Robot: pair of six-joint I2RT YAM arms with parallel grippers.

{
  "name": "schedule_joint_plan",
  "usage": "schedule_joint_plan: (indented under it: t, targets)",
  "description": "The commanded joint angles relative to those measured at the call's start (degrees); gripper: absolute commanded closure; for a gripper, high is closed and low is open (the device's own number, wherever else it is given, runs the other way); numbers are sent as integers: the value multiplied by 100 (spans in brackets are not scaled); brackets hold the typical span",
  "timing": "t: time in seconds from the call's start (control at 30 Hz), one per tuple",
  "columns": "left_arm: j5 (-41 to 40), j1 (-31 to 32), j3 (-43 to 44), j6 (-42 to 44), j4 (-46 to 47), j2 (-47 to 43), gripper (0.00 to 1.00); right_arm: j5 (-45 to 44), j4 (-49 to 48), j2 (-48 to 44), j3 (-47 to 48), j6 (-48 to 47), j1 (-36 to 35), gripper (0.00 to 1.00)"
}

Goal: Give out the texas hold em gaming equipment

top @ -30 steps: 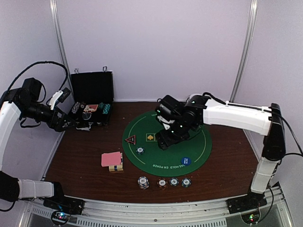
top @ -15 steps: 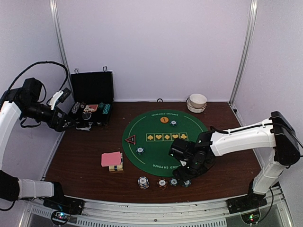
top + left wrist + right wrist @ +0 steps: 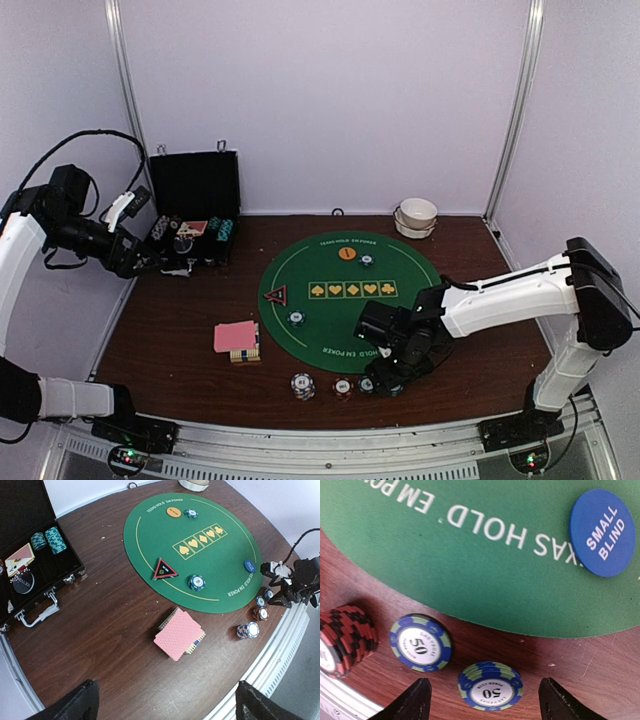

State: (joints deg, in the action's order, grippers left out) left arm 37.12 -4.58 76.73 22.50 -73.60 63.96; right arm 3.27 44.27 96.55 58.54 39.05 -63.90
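We read "SMALL BLIND" on the blue button (image 3: 602,532), "HOLD EM" on the green mat (image 3: 495,565), and "50" on the left chip stack (image 3: 420,642) and the lower chip stack (image 3: 491,686), both on the bench (image 3: 570,660) just off the mat. The right end effector (image 3: 484,681) stands open astride the lower chip stack with gaps on both sides; the left end effector (image 3: 165,690) is wide open, gripping nothing. The red-and-black stack (image 3: 342,637) is cut off at the frame edge and its value is unreadable.

Six chip stacks (image 3: 196,582) (case (image 3: 30,510) excluded); three marker buttons (image 3: 165,569); one card pile (image 3: 178,634).
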Motion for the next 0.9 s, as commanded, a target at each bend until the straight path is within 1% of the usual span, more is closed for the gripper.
schedule_joint_plan:
  t: [0.0, 0.13, 0.5, 0.63, 0.87]
  targets:
    - [78, -43, 141, 18, 14, 39, 2, 3, -77, 82, -193, 58, -32, 25]
    - [79, -43, 149, 9, 13, 45, 3, 71, -182, 92, -309, 83, -26, 28]
    - [49, -43, 167, 17, -9, 18, 2, 138, -300, 174, -420, 90, -27, 49]
    - [67, -43, 150, 9, -16, 9, 2, 103, -298, 204, -425, 93, -27, 54]
    - [41, -43, 167, 17, -36, -22, 2, 44, -186, 149, -353, 59, -20, 71]
